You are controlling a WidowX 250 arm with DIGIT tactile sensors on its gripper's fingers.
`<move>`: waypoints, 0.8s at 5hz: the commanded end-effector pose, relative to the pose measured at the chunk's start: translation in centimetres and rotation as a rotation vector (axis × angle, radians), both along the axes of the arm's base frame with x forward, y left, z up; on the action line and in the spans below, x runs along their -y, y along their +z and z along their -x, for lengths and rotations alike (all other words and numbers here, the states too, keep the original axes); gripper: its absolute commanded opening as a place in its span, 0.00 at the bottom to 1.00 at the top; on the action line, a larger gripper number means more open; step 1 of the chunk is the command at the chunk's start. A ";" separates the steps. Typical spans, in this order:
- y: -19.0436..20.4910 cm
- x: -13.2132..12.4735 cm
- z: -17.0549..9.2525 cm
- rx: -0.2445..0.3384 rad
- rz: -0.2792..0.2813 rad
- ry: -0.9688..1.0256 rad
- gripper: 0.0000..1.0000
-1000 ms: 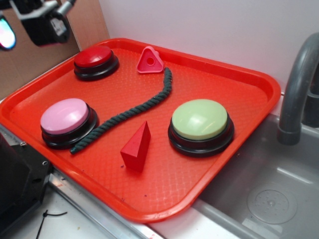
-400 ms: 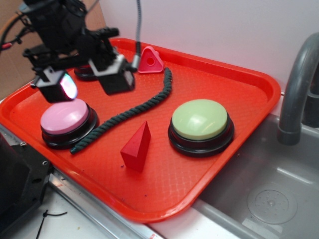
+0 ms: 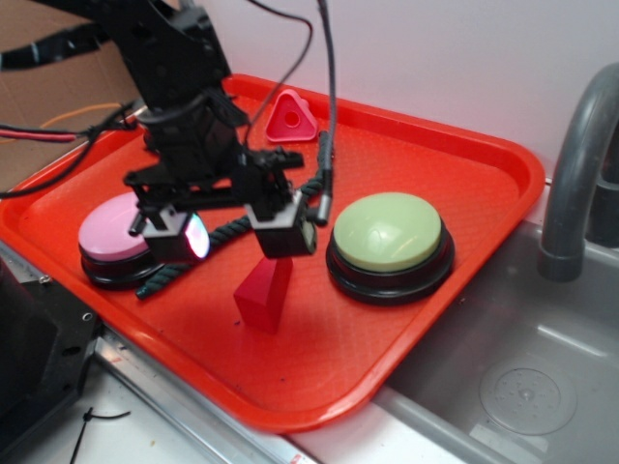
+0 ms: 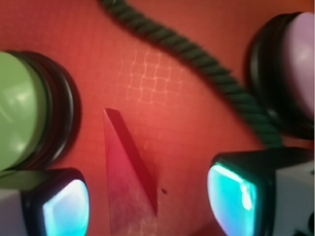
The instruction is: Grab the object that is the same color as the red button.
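Oddly, I cannot see the red button from the exterior view; the arm covers the upper left of the tray (image 3: 484, 184). My gripper (image 3: 237, 232) hangs spread wide above the red wedge (image 3: 263, 293), its upper tip masked by one finger (image 3: 283, 224). On the wrist view the wedge (image 4: 125, 177) lies between both glowing pads at the frame bottom, touching neither. Left of it sits the green button (image 3: 389, 242), right the pink button (image 4: 295, 69) and the rope (image 4: 206, 73). Bare tray shows around the wedge toward the lower rim.
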State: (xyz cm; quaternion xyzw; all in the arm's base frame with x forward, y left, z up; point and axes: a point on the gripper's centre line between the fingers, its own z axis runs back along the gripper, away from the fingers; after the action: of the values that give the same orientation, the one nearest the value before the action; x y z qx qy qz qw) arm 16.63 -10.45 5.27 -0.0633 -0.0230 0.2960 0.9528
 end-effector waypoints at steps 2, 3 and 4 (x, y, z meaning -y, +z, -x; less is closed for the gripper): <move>-2.7 1.9 -0.2 -0.003 -0.014 -0.076 0.00; -2.0 1.5 -0.1 0.014 0.001 -0.086 0.00; -0.5 1.0 0.1 0.037 -0.001 -0.137 0.00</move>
State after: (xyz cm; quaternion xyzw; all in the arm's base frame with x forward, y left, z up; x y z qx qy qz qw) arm 15.86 -11.18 4.04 -0.0570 -0.0184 0.2246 0.9726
